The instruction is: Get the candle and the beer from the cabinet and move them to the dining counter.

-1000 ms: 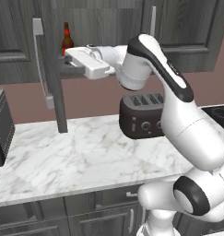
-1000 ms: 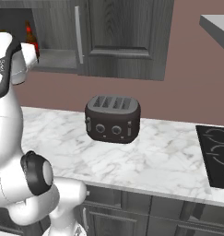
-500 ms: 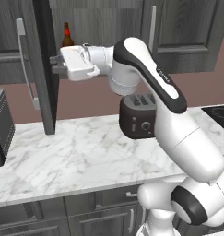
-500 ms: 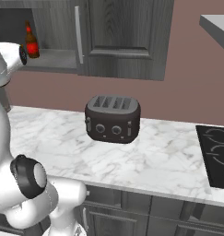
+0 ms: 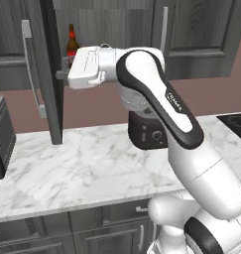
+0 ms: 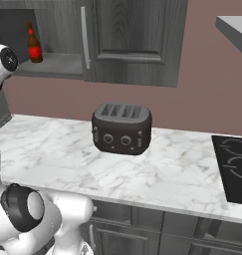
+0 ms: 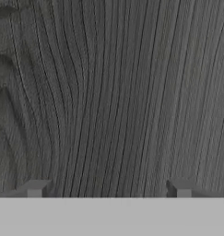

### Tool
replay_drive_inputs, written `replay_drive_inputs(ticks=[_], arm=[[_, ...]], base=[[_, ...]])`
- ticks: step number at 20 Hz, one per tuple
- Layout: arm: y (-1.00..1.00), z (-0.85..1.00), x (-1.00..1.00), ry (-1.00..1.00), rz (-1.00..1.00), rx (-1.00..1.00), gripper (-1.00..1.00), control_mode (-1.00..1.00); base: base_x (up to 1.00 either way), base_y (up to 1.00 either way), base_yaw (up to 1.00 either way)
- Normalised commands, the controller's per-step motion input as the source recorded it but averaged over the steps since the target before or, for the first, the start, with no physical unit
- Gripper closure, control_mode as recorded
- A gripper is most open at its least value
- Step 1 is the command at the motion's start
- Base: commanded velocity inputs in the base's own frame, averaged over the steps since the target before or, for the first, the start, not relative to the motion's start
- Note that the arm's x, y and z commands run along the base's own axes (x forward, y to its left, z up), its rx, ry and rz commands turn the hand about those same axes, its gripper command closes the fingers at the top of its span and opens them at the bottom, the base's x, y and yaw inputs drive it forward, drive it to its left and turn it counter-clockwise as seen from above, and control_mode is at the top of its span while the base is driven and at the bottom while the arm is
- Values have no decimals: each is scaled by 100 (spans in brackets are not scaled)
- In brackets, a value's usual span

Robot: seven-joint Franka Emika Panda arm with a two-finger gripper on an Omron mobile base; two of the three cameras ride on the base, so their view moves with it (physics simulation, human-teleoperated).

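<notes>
Marble wall counter carries a toaster. Above it, the cabinet door stands open. The beer stands inside, partly hidden in the left base view. Gripper fingertips spread wide, empty, facing wood grain.

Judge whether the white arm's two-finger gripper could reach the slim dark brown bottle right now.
Probably not yet: the open gripper faces the open dark wood-grain cabinet door at close range, while the bottle stands on the shelf behind the hand.
</notes>
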Motion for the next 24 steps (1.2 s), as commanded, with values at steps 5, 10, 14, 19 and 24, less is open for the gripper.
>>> replay_drive_inputs(ticks=[5,10,14,19,24], arm=[[-87,6,0,0,-19,0,-100,-100],[-99,0,-17,0,-32,0,-100,-100],[-87,0,-1,0,-38,0,-100,-100],[-85,0,0,1,-44,0,-100,-100],[-82,0,0,1,-43,0,-100,-100]], base=[[0,0,0],[0,0,0],[0,0,0],[0,0,0],[0,0,0]])
